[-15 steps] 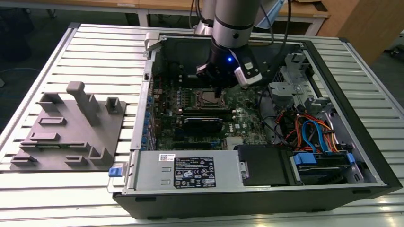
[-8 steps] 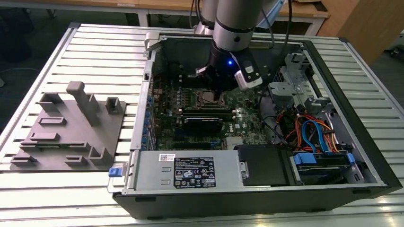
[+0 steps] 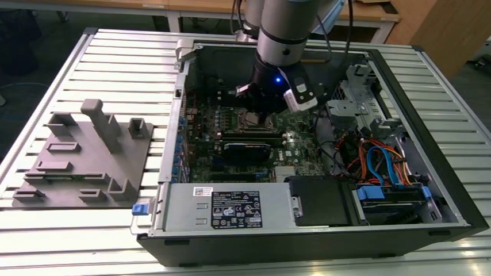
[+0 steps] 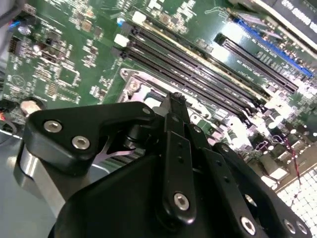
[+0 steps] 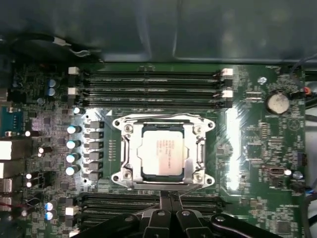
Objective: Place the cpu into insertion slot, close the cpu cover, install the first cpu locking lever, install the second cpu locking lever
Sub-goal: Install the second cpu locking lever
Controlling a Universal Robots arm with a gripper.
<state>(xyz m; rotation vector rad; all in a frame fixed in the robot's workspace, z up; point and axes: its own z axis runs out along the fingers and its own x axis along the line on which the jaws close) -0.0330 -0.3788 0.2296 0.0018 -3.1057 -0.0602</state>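
The cpu (image 5: 162,153), a pale silvery square, lies flat in the insertion slot (image 5: 163,181) on the green board. The cpu cover (image 5: 129,148), a silvery frame with a window, lies down around the chip. My gripper (image 5: 171,194) is shut, its two black fingers pressed together with nothing between them. Their tips stand at one edge of the socket, beside the long memory slots. In the second wrist view the gripper (image 4: 174,96) hides most of the insertion slot (image 4: 134,85). In the exterior view the gripper (image 3: 261,119) reaches down into the open computer case.
Long black memory slots (image 5: 148,89) flank the socket on two sides. A black card (image 3: 245,150), a drive cage (image 3: 349,106) and orange and blue cables (image 3: 380,158) fill the case. A grey fixture plate (image 3: 80,155) lies on the exterior view's left.
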